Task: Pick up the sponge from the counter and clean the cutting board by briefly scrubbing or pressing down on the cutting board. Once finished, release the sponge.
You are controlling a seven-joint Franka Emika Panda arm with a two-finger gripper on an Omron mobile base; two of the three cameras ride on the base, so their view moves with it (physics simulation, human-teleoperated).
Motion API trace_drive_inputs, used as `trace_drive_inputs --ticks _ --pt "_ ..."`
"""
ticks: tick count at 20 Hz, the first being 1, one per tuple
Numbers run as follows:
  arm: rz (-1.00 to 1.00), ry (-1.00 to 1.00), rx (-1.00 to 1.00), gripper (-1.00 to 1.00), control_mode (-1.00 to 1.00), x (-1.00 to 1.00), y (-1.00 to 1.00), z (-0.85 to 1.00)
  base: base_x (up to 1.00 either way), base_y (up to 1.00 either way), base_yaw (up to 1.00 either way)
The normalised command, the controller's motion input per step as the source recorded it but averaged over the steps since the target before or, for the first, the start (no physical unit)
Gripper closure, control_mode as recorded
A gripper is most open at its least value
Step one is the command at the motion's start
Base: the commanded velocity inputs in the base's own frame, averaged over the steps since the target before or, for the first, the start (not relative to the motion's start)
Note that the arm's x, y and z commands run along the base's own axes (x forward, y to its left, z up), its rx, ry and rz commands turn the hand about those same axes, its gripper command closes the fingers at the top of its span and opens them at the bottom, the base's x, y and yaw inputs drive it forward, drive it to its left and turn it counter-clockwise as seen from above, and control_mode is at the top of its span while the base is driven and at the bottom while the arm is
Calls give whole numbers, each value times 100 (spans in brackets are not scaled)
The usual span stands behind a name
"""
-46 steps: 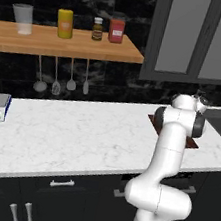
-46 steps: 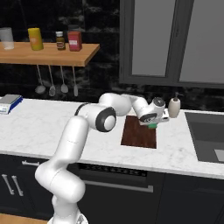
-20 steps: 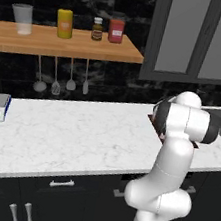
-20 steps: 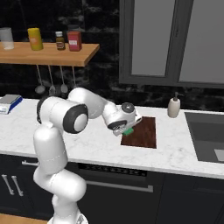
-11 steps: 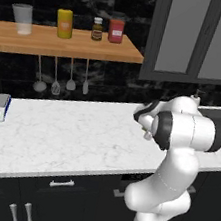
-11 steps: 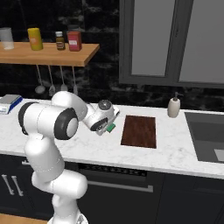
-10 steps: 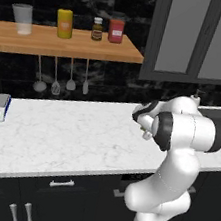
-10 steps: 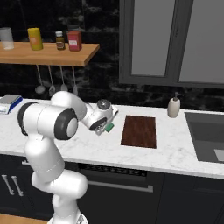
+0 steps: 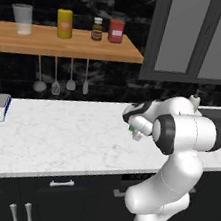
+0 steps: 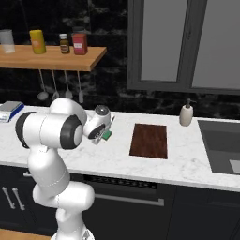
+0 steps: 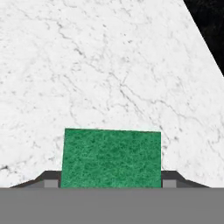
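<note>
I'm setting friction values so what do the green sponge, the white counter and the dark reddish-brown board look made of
Green sponge: coarse, matte scouring fibre, going by its speckled top.
White counter: polished marble, likely, from its grey veining.
Dark reddish-brown board: probably stained wood, with faint streaks, low sheen.

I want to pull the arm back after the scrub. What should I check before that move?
1. Sponge between the fingertips: ok.
2. Grip let go: not yet; the pads sit close at both sides.
3. Sponge off the cutting board: ok, it is over bare counter beside the board.
4. Sponge resting on the counter: cannot tell.
5. Soap bottle away from the gripper: ok.
</note>
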Motion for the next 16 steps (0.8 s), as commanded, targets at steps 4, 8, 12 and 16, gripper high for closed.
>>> trace_drive_inputs --ticks 4,8,12,16 --pt "6 -1 -5 -100 -100 -19 0 0 0 0 0" --pt "4 -7 -2 -100 -100 -30 -9 21 0 0 0" --pt "3 -15 -3 -100 -100 -71 0 90 0 0 0" --pt "2 -4 12 -100 -100 -63 -13 100 0 0 0"
